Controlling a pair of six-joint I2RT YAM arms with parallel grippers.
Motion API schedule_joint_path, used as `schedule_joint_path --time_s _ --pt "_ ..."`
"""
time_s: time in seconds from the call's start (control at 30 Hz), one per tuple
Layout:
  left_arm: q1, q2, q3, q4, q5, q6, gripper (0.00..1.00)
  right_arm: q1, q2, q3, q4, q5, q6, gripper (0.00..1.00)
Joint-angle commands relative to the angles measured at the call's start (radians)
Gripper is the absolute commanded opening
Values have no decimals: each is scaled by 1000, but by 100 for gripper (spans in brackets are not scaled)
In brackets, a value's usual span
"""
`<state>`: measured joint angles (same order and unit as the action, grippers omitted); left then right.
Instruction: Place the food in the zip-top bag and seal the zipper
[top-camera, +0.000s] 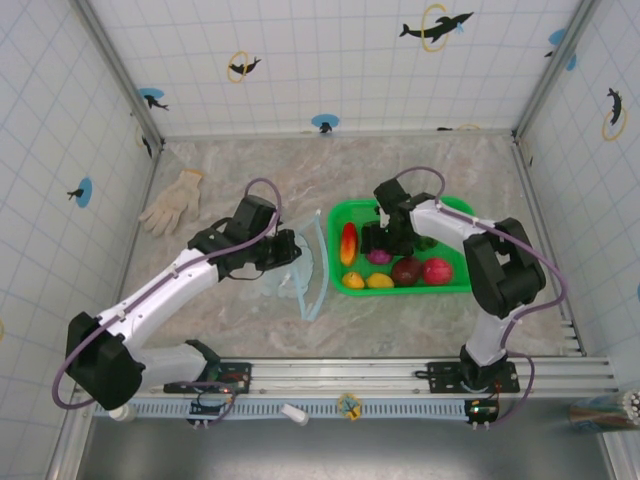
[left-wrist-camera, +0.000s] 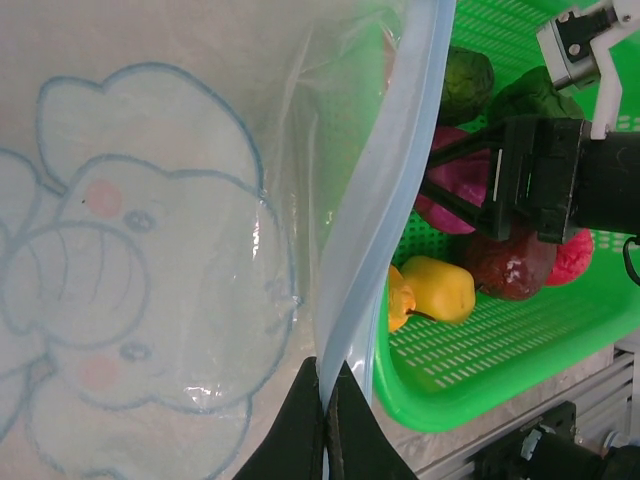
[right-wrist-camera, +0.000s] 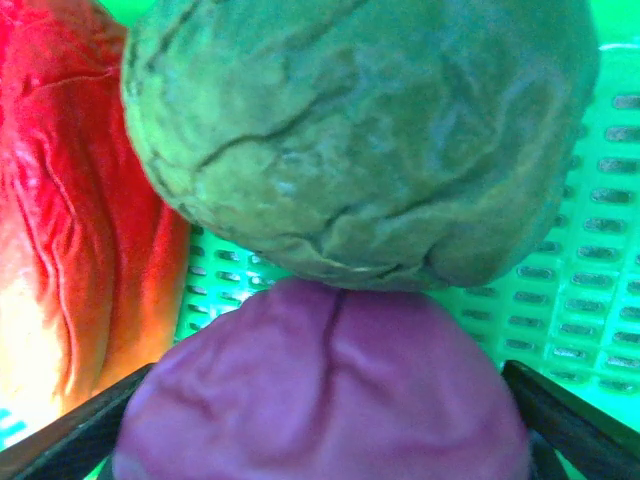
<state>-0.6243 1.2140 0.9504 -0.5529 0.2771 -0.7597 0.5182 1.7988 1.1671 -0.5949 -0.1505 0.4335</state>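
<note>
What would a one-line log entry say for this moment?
left gripper: shut on zipper of zip-top bag | right gripper: open, astride magenta food in green basket | status: no food bagged yet

Basket (top-camera: 440, 289) right of centre on desk (top-camera: 400, 165), food (top-camera: 408, 270) in it. Zip-top bag (top-camera: 300, 265) just left of basket, zipper (left-wrist-camera: 400, 180) edge toward basket. Glove (top-camera: 172, 203) far left, toward back. My left claw (left-wrist-camera: 325, 400) on zipper. My right claw (right-wrist-camera: 320, 430) inside basket, astride front piece (right-wrist-camera: 320, 380); rear piece (right-wrist-camera: 360, 130) touching behind it.

Lab robot cell: gridded walls (top-camera: 330, 60), aluminium frame (top-camera: 340, 372)
</note>
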Motion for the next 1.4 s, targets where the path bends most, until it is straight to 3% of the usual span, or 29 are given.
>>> schedule_joint_path --time_s 0.0,0.17,0.33,0.53,0.73,0.83,1.07,1.2,1.37 --pt "20 11 18 30 17 31 0 6 -13 24 15 8 17 79" --pt "38 28 61 68 64 35 0 6 -53 32 3 14 39 66" --pt "74 43 36 166 165 -5 0 -4 -133 72 -62 56 25 65" --pt "90 38 34 227 247 -20 0 -18 -269 118 -119 21 43 64" --pt "89 54 -18 326 318 -64 0 0 -455 107 -32 -161 111 62" --pt "89 63 4 331 316 -70 0 8 -524 55 97 -346 195 61" --pt "89 76 17 334 330 -79 0 151 -476 68 220 -390 251 61" --pt "89 73 17 339 335 -91 0 174 -467 1 319 -394 291 61" --pt "89 55 58 350 317 -116 0 185 -427 -35 319 -368 296 61"
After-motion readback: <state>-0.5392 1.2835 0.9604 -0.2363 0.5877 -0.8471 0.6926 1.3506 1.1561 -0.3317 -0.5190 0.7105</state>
